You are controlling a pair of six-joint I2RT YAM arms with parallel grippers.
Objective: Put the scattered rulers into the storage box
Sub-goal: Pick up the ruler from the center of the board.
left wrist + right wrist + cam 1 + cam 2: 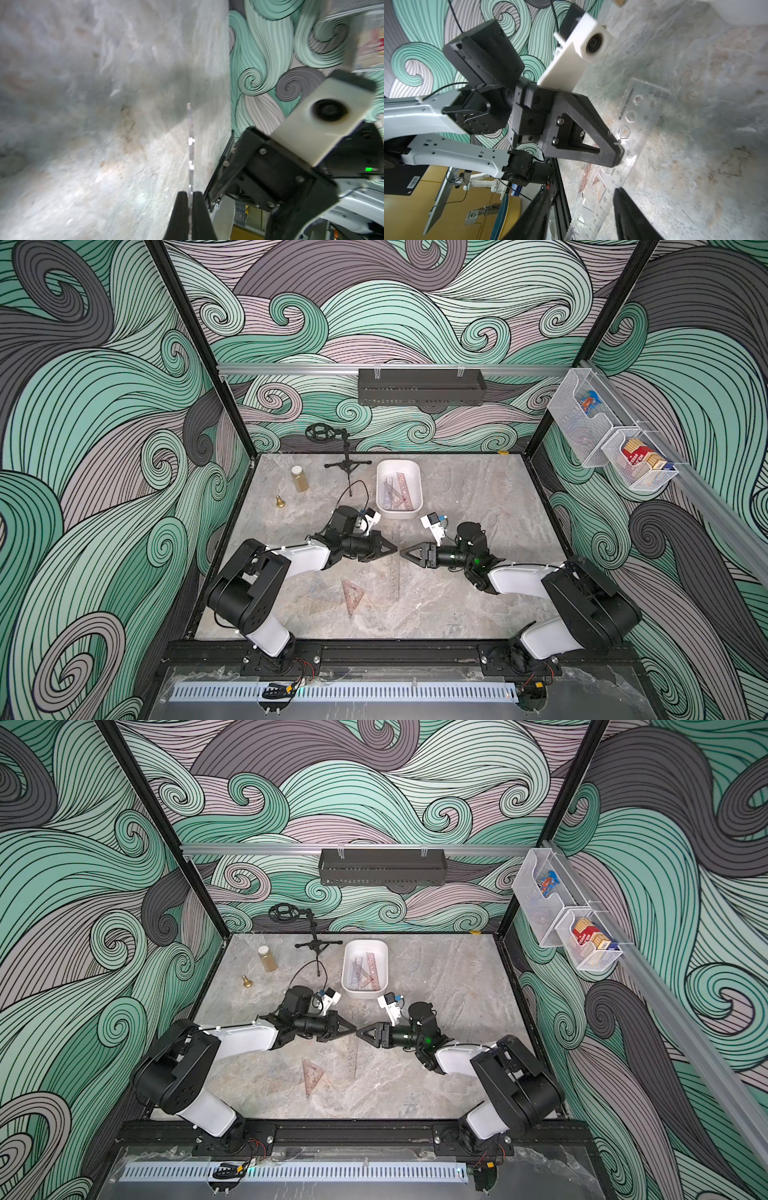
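Marble table (478,497): left wrist cam catches left claw (190,193) clamped on clear ruler (190,133) edge-on; only right wrist cam shows right claw (582,191) spread apart.

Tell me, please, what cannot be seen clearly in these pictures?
- Rulers in the storage box: top views, too small and overlapping to count.
- Clear ruler in the left tool: left wrist view shows only its edge; markings hidden.
- Same ruler, both top views: faint against the marble table; its ends unclear.
- Packets in the wire baskets: top views, labels too small.
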